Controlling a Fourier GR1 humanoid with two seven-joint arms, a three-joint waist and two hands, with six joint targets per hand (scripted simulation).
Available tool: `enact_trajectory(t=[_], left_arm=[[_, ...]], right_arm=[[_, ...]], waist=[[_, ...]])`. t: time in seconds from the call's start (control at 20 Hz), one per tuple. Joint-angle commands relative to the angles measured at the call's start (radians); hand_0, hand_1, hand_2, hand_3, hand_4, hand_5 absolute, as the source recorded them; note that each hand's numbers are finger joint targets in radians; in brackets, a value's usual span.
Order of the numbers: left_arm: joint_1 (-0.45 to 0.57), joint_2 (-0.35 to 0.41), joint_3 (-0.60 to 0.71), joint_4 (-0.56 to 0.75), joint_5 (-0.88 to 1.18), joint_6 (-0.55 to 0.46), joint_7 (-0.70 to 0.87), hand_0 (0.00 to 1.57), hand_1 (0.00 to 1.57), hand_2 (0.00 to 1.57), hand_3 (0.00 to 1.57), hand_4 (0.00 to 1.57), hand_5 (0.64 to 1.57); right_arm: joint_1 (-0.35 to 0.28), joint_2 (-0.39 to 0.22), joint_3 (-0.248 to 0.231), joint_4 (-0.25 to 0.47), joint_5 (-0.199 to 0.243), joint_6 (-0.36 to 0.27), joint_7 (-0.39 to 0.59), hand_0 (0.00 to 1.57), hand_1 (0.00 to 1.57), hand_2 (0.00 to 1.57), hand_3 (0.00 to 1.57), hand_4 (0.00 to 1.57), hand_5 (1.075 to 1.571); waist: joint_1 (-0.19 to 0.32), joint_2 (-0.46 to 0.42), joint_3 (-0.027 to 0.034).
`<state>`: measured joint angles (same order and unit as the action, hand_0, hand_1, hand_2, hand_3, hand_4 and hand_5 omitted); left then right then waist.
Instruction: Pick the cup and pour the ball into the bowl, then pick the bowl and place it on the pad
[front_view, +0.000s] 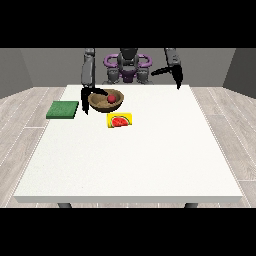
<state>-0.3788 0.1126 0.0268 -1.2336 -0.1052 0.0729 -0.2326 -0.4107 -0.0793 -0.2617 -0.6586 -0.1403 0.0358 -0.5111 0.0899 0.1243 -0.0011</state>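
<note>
A brown bowl (106, 101) stands on the table at the back left, with a red ball (111, 98) inside it. The hand at the view's left (90, 95) is at the bowl's left rim, its dark fingers reaching over the rim and its thumb hanging down beside the bowl. A green pad (63, 109) lies at the table's left edge, apart from the bowl. The hand at the view's right (173, 75) hangs above the table's back edge, holding nothing. No cup shows.
A yellow card with a watermelon picture (120, 120) lies just in front of the bowl. The white table (135, 160) stretches towards the camera.
</note>
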Motion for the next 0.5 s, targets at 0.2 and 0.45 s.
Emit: enact_trajectory(t=[0.2, 0.45], left_arm=[[-0.029, -0.002, -0.026, -0.082, -0.001, -0.021, 0.014, 0.00, 0.00, 0.00, 0.00, 0.34, 1.570], [-0.014, -0.004, -0.031, -0.072, 0.020, -0.057, -0.006, 0.00, 0.00, 0.00, 0.00, 0.66, 1.531]], right_arm=[[0.076, -0.030, -0.018, 0.126, 0.067, -0.215, 0.059, 1.57, 1.57, 1.57, 0.48, 0.79, 1.491], [0.109, -0.110, 0.072, 0.100, 0.244, -0.423, 0.101, 1.57, 1.57, 1.57, 1.56, 0.94, 1.558]], waist=[[0.073, 0.073, 0.0013], [0.125, 0.064, -0.0033]])
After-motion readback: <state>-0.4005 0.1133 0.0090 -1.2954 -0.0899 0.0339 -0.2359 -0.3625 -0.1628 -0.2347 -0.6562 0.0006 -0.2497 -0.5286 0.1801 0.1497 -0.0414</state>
